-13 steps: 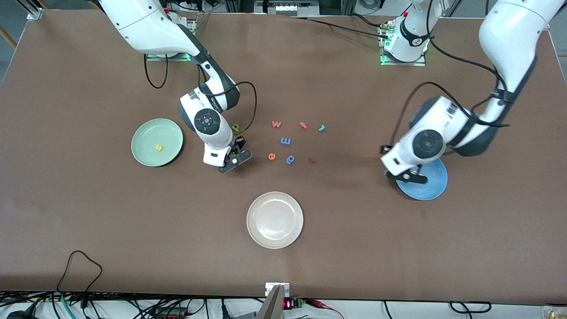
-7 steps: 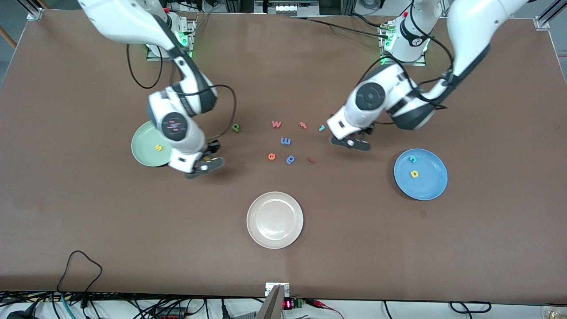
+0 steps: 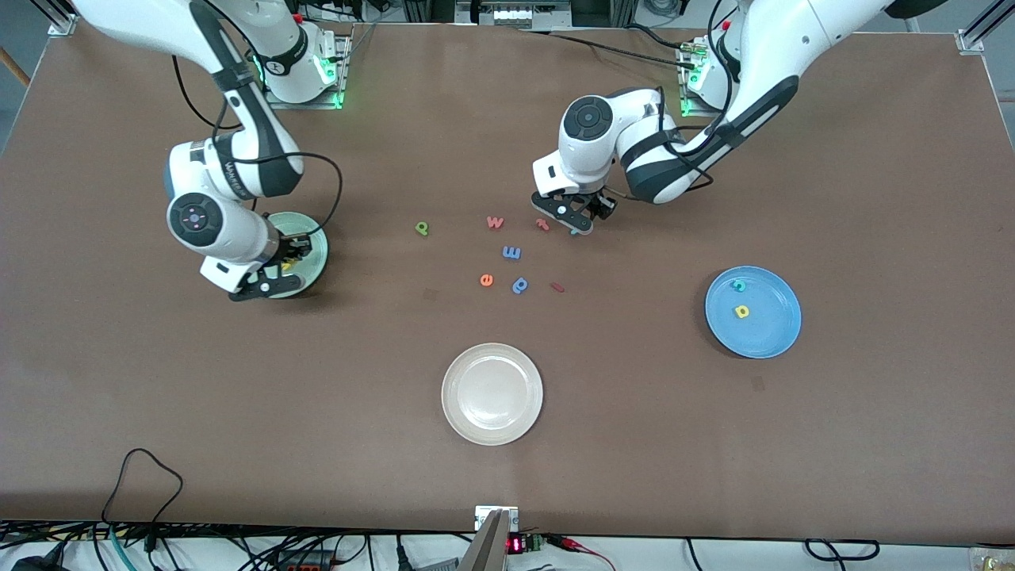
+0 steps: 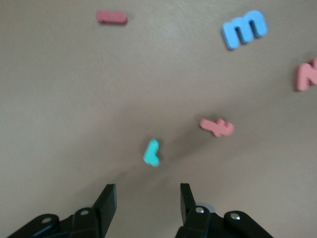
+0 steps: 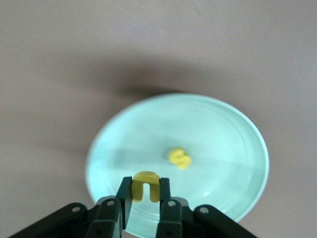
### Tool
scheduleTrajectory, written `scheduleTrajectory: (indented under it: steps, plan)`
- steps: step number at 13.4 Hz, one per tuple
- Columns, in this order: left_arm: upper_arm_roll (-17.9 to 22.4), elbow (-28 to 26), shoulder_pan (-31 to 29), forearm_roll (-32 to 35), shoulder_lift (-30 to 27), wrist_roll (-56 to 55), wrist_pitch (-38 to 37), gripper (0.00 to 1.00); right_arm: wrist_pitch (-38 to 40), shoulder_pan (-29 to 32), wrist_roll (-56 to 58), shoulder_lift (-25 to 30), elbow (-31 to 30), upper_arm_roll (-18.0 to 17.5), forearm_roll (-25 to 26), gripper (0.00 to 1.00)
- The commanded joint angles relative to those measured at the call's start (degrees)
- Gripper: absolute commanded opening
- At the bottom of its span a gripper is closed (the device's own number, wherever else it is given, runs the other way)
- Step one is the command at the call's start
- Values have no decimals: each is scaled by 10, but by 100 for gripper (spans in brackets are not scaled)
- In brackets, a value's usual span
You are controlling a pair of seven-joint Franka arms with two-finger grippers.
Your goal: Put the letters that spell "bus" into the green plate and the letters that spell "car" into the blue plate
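My right gripper [image 5: 145, 184] is shut on the yellow "u" [image 5: 146, 176] and hangs over the green plate [image 5: 233, 148], in which the yellow "s" [image 5: 179, 157] lies. In the front view that gripper [image 3: 270, 281] covers part of the green plate [image 3: 315, 247]. The green "b" [image 3: 422, 228] lies on the table toward the middle. My left gripper [image 4: 147, 191] is open above the table, and the teal "r" [image 4: 152, 152] lies just ahead of its fingertips, not between them. The blue plate [image 3: 785, 333] holds the teal "c" [image 3: 739, 285] and the yellow "a" [image 3: 742, 311].
Loose letters lie mid-table: a pink "w" [image 3: 495, 222], a red "t" [image 3: 542, 224], a blue "m" [image 3: 511, 253], an orange "e" [image 3: 487, 279], a blue stem-and-loop letter [image 3: 520, 285] and a red bar [image 3: 558, 287]. A cream-white plate [image 3: 452, 394] sits nearer the camera.
My right gripper carried the yellow "u" from mid-table to above the green plate. My left gripper left the blue plate, where the "a" now lies, and moved over the teal "r".
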State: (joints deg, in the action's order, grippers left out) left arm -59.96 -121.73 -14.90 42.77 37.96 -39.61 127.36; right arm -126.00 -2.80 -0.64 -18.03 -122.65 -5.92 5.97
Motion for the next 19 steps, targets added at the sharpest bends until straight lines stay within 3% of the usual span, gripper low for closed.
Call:
scheduleTrajectory:
  steps: [1, 3, 4, 5, 7, 10, 12, 14, 16, 19]
  plan:
    - [18, 4, -3, 37, 31, 18, 36, 60, -13, 43, 16, -2, -22, -9, 9, 12]
    - [43, 4, 8, 54, 40, 35, 62, 60, -21, 53, 18, -17, -24, -10, 9, 27]
    - [49, 4, 14, 58, 42, 34, 68, 59, -21, 54, 18, -18, -24, -10, 9, 44]
    - [50, 4, 18, 58, 42, 34, 69, 58, -20, 54, 18, -17, -24, -10, 9, 70]
    - [54, 3, 22, 60, 44, 35, 70, 55, -16, 54, 16, -14, -23, -10, 7, 98]
    - [69, 3, 42, 61, 47, 36, 72, 47, -13, 47, 7, 8, -22, -35, -10, 100]
    - [83, 3, 50, 71, 48, 38, 73, 45, -13, 44, 4, 12, -19, -65, -59, 100]
    - [83, 3, 50, 72, 48, 39, 73, 35, -23, 20, -28, 12, -16, -88, -82, 100]
    - [82, 4, 51, 73, 48, 43, 73, 18, -38, -15, -79, 12, -15, -109, -82, 90]
    - [82, 6, 46, 73, 43, 43, 70, 8, -63, -90, -147, -5, 2, -109, -76, 70]
